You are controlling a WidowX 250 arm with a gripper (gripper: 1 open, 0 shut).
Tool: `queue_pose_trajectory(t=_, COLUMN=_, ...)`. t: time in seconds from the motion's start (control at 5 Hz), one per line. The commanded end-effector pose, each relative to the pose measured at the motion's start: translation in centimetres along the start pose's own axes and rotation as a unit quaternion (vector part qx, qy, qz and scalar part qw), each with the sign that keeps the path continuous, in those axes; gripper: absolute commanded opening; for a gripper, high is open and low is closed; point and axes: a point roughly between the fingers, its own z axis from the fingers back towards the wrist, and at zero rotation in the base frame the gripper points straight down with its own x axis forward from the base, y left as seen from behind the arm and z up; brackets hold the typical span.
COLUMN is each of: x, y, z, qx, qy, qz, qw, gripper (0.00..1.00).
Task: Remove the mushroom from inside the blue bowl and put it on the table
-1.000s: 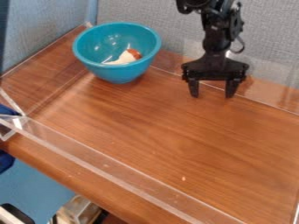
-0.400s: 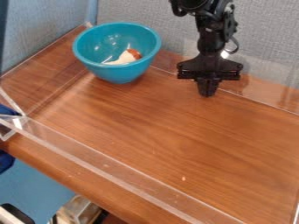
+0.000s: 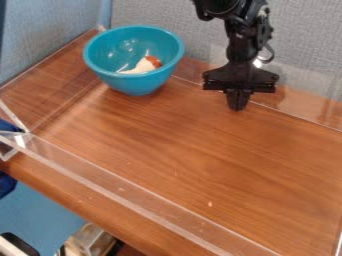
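The blue bowl [image 3: 132, 58] stands at the back left of the table [image 3: 187, 150]. Inside it lies the mushroom [image 3: 146, 65], cream stem with an orange-brown cap, resting against the right inner wall. My black gripper [image 3: 239, 102] hangs well to the right of the bowl, pointing down just above the tabletop near the back wall. Its fingers are pressed together with nothing between them.
Low clear acrylic walls [image 3: 160, 205] run around the table's edges. A grey-blue backdrop stands behind. The arm [image 3: 238, 30] rises from the gripper toward the top of the view.
The gripper's fingers went from spread wide to closed on nothing. The hand stayed in the same spot right of the bowl.
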Motion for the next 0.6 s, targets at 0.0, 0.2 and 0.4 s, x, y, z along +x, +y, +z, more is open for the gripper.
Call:
queue_pose_trajectory(t=0.0, x=0.7, y=-0.3, z=3.9, qx=-0.004, qy=-0.031, qz=0.009, qw=0.9995, gripper=0.00)
queue_pose_trajectory(t=0.2, x=0.9, y=0.4, z=5.8, qx=0.000, qy=-0.039, qz=0.031, qw=0.9987, gripper=0.00)
queue_pose_trajectory(t=0.4, x=2.7, y=1.6, z=9.9, qx=-0.014, qy=-0.057, qz=0.027, qw=0.9979, gripper=0.00)
